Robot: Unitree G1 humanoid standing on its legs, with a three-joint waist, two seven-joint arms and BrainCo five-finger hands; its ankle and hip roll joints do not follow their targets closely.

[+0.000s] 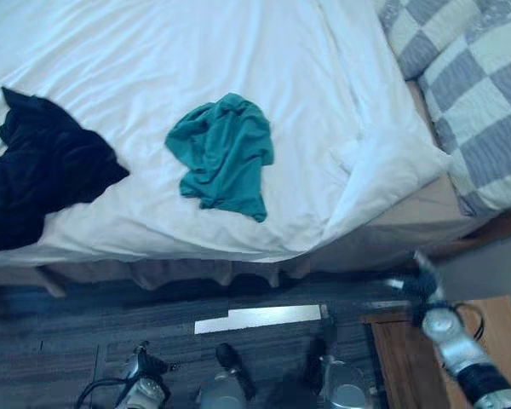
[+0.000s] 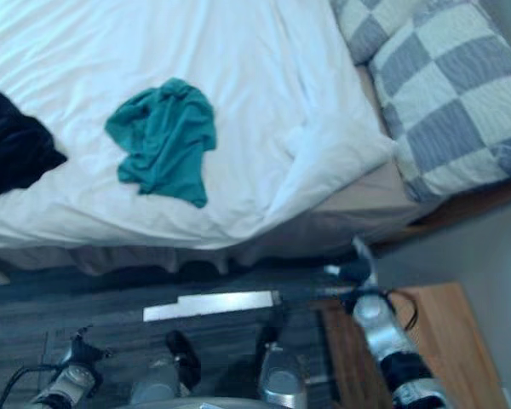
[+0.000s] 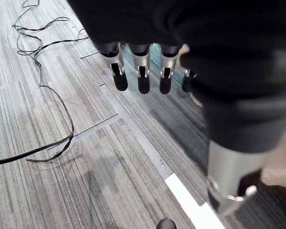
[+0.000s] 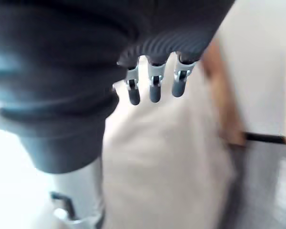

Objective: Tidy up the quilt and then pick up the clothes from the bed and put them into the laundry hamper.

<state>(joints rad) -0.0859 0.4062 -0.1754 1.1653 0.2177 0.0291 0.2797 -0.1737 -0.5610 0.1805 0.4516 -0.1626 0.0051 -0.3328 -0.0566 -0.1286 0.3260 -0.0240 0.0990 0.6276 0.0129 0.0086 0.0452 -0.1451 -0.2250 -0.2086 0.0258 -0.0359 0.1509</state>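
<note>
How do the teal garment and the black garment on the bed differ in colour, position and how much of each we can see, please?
The teal garment is bright green-blue; the black garment is very dark. The teal garment lies near the middle of the white quilt, fully in view; the black garment lies at the robot's left, cut off by the picture's edge. The black garment's visible part covers more quilt than the teal garment. Both lie crumpled, apart from each other, with no hand touching them.
</note>
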